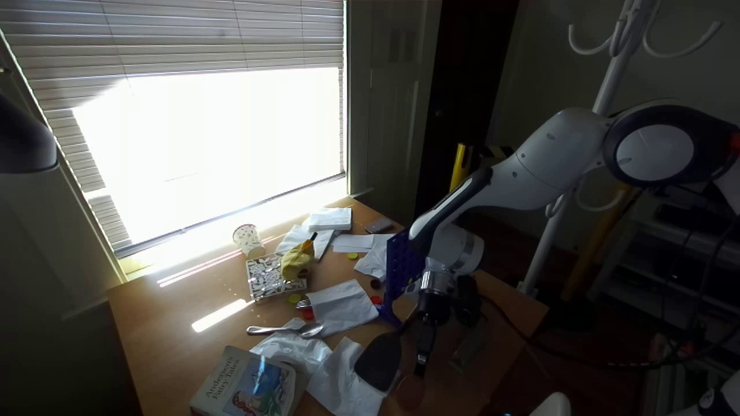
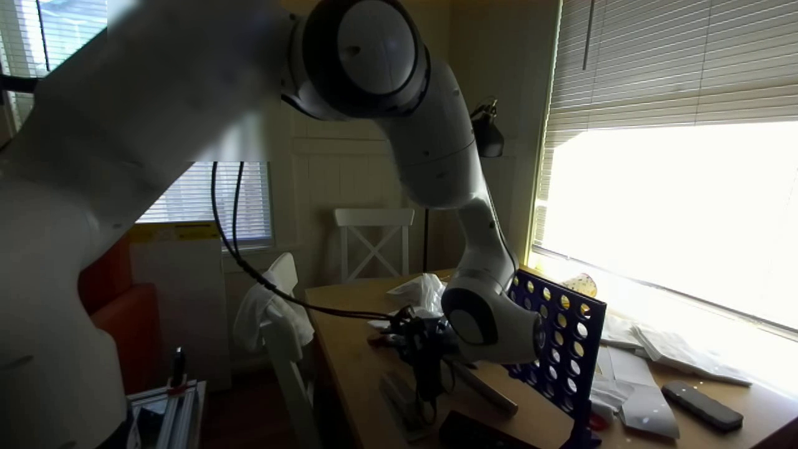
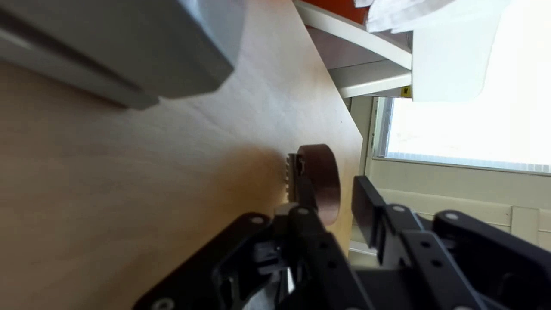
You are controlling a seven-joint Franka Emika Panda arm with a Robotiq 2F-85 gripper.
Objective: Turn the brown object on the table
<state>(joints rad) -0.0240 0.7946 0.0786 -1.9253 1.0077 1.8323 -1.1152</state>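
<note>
Two brownish things show on the wooden table (image 1: 167,323). The grey-brown oblong slab (image 1: 378,225) lies flat near the far corner; it also shows in an exterior view (image 2: 702,405), well away from my gripper. A dark reddish-brown rounded object (image 3: 323,183) is close to my gripper (image 3: 335,189) in the wrist view, and shows under the fingertips in an exterior view (image 1: 410,393). My fingers are partly closed and closing, held low and nearly level. The near finger partly hides the reddish-brown object; I cannot tell whether they touch. The toothed strip beside it is part of my finger.
A blue upright holed rack (image 2: 558,349) stands close beside the wrist. A black spatula (image 1: 380,361), white papers (image 1: 341,303), a spoon (image 1: 286,330) and a book (image 1: 248,384) lie around. A pale block (image 2: 402,405) lies near the table edge.
</note>
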